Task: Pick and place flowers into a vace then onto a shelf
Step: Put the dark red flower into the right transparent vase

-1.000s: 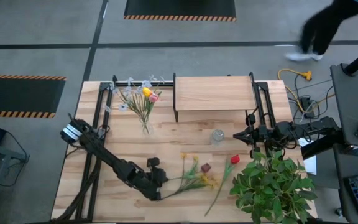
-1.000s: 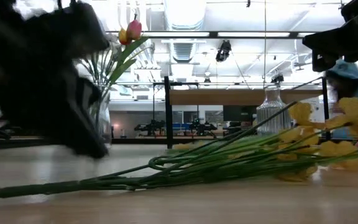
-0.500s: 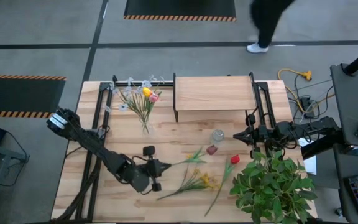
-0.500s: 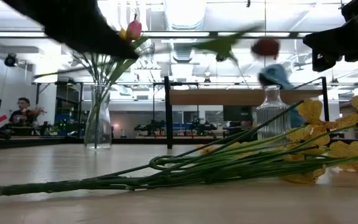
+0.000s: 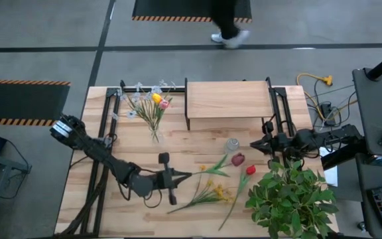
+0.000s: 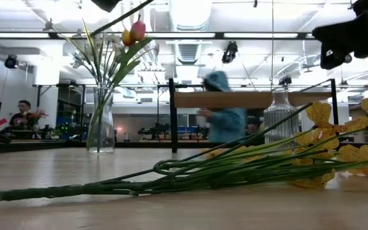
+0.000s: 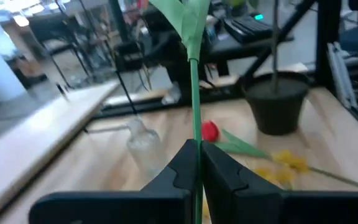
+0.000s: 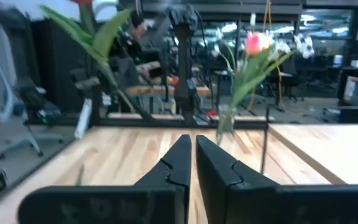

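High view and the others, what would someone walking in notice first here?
Probably the left gripper near the table's middle, shut on the stem of a dark red flower whose head hangs close to the empty glass vase. Next, the filled vase of flowers at the far left beside the shelf, and the bushy green plant at the near right. The right gripper waits by the empty vase.
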### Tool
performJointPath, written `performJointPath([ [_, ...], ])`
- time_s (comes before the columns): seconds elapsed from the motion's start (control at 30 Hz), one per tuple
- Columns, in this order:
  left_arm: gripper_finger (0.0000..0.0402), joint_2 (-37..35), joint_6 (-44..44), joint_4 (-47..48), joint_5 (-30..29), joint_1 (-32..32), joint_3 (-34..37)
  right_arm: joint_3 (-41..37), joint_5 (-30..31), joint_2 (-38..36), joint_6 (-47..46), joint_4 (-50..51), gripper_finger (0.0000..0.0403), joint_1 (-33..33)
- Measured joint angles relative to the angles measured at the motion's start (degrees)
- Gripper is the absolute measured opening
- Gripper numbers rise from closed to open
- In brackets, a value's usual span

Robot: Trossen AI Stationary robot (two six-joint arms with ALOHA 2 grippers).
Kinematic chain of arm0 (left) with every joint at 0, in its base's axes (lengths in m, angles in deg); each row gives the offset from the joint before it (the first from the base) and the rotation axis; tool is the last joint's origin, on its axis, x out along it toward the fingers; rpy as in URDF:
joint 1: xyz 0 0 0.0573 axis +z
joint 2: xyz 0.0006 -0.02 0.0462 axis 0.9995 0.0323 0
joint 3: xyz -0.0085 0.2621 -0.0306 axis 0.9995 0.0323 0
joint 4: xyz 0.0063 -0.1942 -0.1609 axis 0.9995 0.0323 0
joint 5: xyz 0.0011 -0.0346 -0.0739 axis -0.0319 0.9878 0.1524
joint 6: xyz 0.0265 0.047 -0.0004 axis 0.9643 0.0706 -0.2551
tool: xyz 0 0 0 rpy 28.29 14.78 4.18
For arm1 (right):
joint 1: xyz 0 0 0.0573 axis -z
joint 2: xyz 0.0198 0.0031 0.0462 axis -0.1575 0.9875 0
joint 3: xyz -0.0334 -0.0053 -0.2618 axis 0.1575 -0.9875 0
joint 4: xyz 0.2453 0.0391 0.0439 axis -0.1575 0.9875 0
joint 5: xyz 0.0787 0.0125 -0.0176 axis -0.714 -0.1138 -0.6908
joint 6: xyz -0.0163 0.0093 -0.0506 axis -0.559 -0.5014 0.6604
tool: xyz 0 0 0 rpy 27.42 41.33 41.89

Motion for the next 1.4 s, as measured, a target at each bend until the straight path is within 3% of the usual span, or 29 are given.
performJointPath([
  [0.13, 0.0000, -0.21, 2.68, -3.55, -0.02, 1.84, 0.00, 0.00, -0.29, 0.02, -1.23, -1.92, 0.0064, 0.00],
  [0.4, 0.0000, -0.33, 3.18, -8.71, 0.08, 5.91, -0.07, 0.00, 0.19, 0.04, -0.52, -8.39, 0.0191, 0.00],
  [0.53, 0.0000, -0.33, 3.17, -10.15, 1.97, 8.11, -0.07, 0.00, 0.20, 0.11, 2.48, -13.75, 0.0223, 0.02],
  [0.87, 0.0000, 1.57, 3.31, -16.48, 16.76, 14.26, -0.11, 0.00, 0.22, 7.11, 2.97, -25.48, 0.0245, 0.13],
  [1.27, 0.0000, 2.03, 3.34, -16.96, 17.46, 16.29, -0.11, 0.46, 0.13, 31.43, 5.39, -52.39, 0.0255, 2.43],
  [1.4, 0.0000, 2.03, 3.34, -16.94, 17.46, 16.62, -0.11, 4.60, 0.09, 39.77, 5.64, -54.97, 0.0254, 3.53],
])
